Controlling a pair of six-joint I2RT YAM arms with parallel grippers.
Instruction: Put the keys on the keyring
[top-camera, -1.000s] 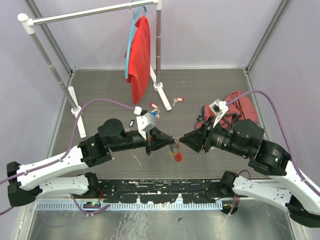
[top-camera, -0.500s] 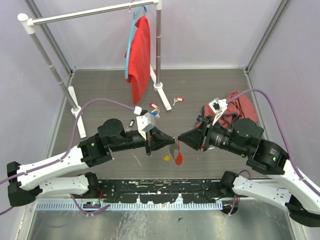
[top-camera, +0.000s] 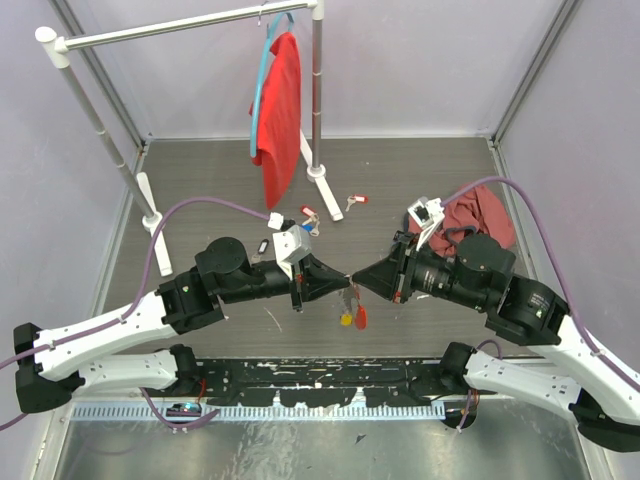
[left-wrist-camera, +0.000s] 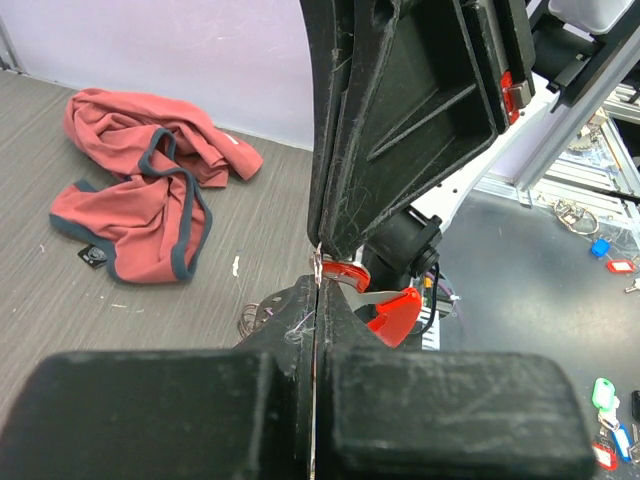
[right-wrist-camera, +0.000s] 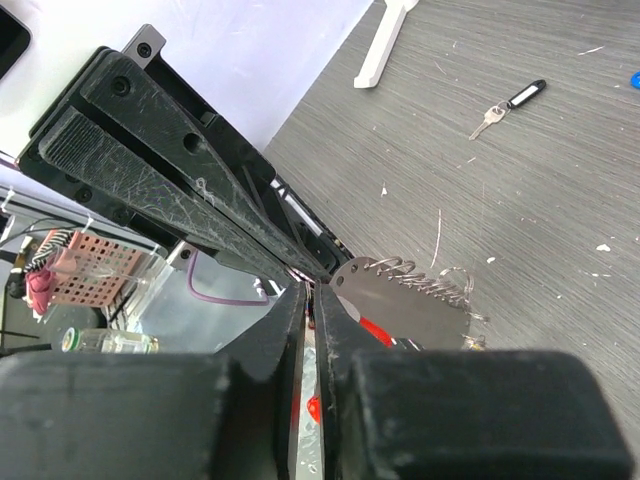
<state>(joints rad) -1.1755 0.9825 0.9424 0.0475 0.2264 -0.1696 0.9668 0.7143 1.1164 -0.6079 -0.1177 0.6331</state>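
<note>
My left gripper (top-camera: 348, 283) and right gripper (top-camera: 357, 281) meet tip to tip above the table's near middle. The left gripper is shut on the keyring's thin metal (left-wrist-camera: 318, 268). The keyring's red plastic piece (top-camera: 360, 317) hangs just below the tips and also shows in the left wrist view (left-wrist-camera: 395, 310). A yellow-tagged key (top-camera: 346, 320) dangles beside it. The right gripper (right-wrist-camera: 310, 290) is shut to a narrow slit; what it pinches is mostly hidden. Other keys lie farther back: red-tagged ones (top-camera: 308, 212) (top-camera: 354, 199) and a black-tagged one (top-camera: 263, 247), which also shows in the right wrist view (right-wrist-camera: 510, 105).
A crumpled red cloth (top-camera: 470, 215) lies at the right. A clothes rail (top-camera: 180, 25) with a red garment (top-camera: 280, 110) on a blue hanger stands at the back left, its white feet (top-camera: 322, 180) on the table. Purple walls enclose the sides.
My right gripper has moved a little left, closing up on the left gripper's tip. The yellow tag has swung a little right and now hangs closer beside the red piece.
</note>
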